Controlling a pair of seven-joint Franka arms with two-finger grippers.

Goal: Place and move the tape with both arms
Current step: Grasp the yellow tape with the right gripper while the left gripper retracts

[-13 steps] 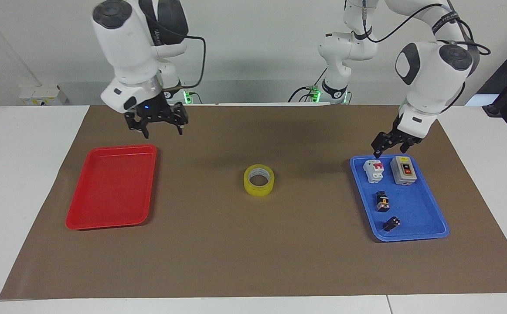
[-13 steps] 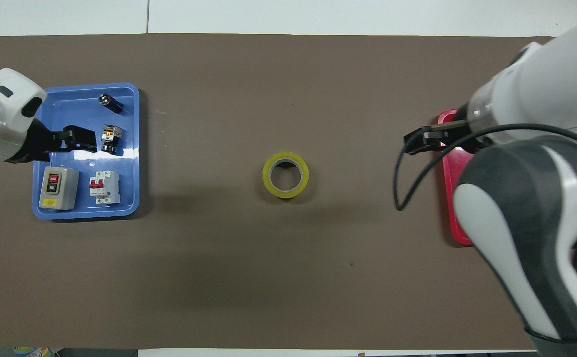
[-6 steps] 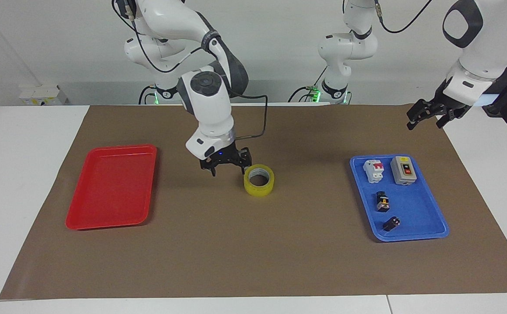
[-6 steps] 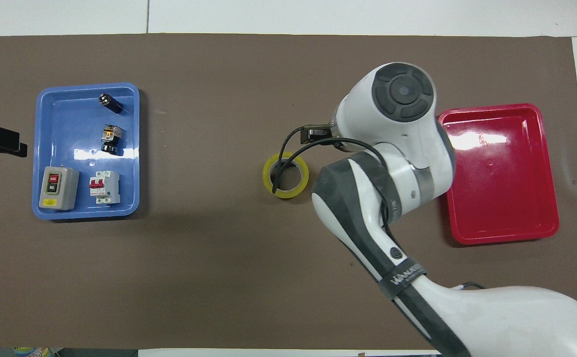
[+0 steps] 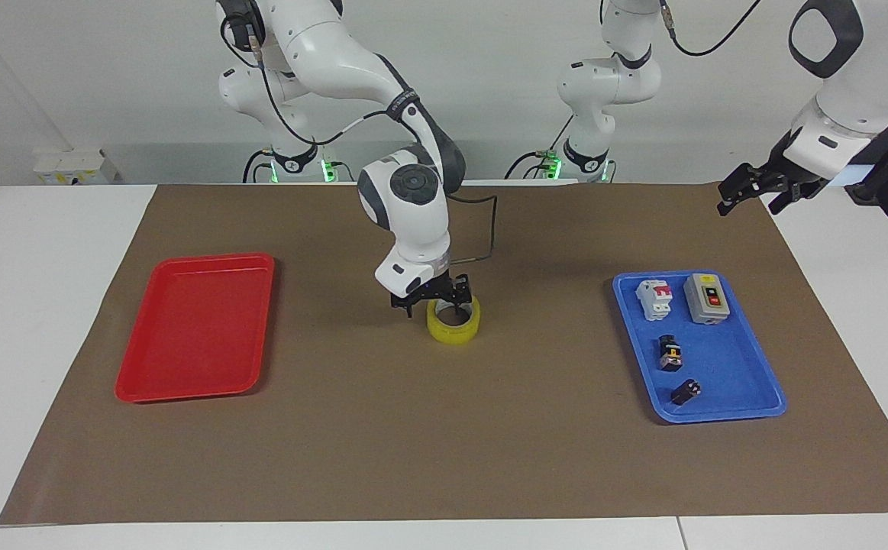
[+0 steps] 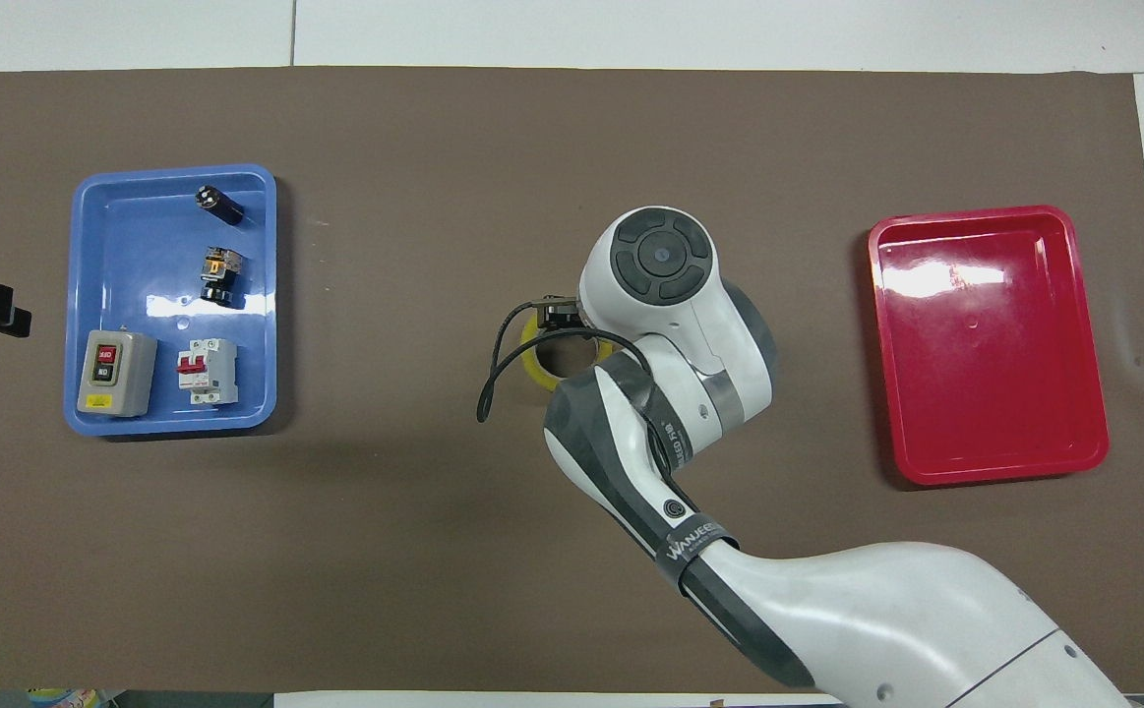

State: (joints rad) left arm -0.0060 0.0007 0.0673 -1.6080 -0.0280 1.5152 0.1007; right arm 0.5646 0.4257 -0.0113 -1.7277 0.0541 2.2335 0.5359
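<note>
Facing view: tape (image 5: 454, 327) flat on brown mat (image 5: 444, 458), mid-table, hole facing up. Right gripper (image 5: 434, 299) spread, down close above tape's rim, on side farther from robots. Left gripper (image 5: 755, 191) spread, raised over middle of mat's side edge, waiting.

Overhead view: tape (image 6: 534, 362) mostly hidden under right arm (image 6: 670, 324).

tape (image 6: 539, 366) mostly hidden under right arm (image 6: 670, 334)

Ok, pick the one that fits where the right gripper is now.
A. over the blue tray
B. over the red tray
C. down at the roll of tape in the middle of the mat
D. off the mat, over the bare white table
C: the facing view shows the right gripper down at the yellow tape in the middle of the mat, its fingers open just above the roll's rim.
</note>
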